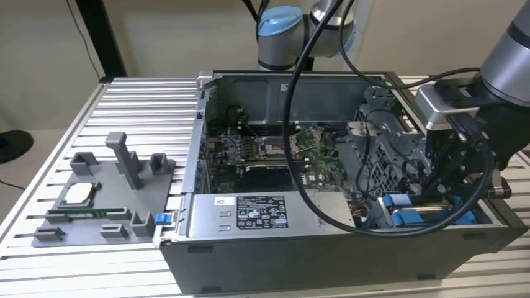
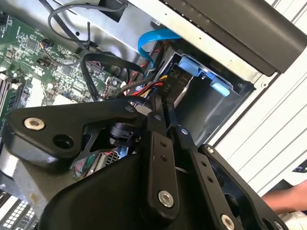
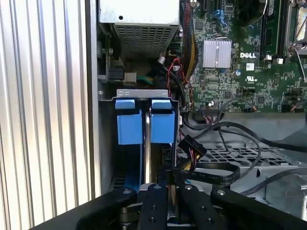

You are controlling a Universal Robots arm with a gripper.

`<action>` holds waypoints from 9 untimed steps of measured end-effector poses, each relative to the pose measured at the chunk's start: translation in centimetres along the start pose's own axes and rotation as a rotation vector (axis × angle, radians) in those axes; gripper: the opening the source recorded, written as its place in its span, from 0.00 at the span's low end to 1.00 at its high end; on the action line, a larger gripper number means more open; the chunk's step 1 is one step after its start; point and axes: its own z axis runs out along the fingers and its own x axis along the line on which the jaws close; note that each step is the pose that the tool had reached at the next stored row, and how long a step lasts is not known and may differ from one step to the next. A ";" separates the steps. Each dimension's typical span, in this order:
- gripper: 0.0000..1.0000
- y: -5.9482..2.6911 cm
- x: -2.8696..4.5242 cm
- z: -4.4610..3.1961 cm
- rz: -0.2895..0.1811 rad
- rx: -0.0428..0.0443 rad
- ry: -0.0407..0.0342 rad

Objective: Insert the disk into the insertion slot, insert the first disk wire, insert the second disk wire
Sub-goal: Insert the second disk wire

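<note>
At the exterior view's right you see the arm reaching down into the open computer case (image 1: 331, 248), its gripper (image 1: 439, 195) low at the case's 4 o'clock corner, just above the blue-framed disk (image 1: 426, 217) sitting in the insertion slot (image 1: 389, 200). Power-supply box (image 1: 265, 214) lies along the near edge, motherboard (image 1: 273, 155) behind it. Grey fixture tray (image 1: 99, 205) sits on the slatted table (image 1: 149, 105), close beside the case at its 9 o'clock.

Second wrist view: your gripper (image 2: 163, 112) has its fingers (image 2: 158, 143) pressed nearly together, tips pinching a black wire connector (image 2: 160, 103) among red and black leads. Blue ribbon cable (image 2: 153, 43) curls at 12 o'clock from the tips; a blue tab (image 2: 206, 76) sits at 2 o'clock.

First wrist view: two blue tabs (image 3: 144, 120) stand side by side in the grey bay (image 3: 141, 93), gripper (image 3: 168, 184) at their 6 o'clock, black cables (image 3: 216, 167) beside it.
</note>
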 end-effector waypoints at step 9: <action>0.00 0.01 -0.09 0.04 0.000 0.0006 0.0000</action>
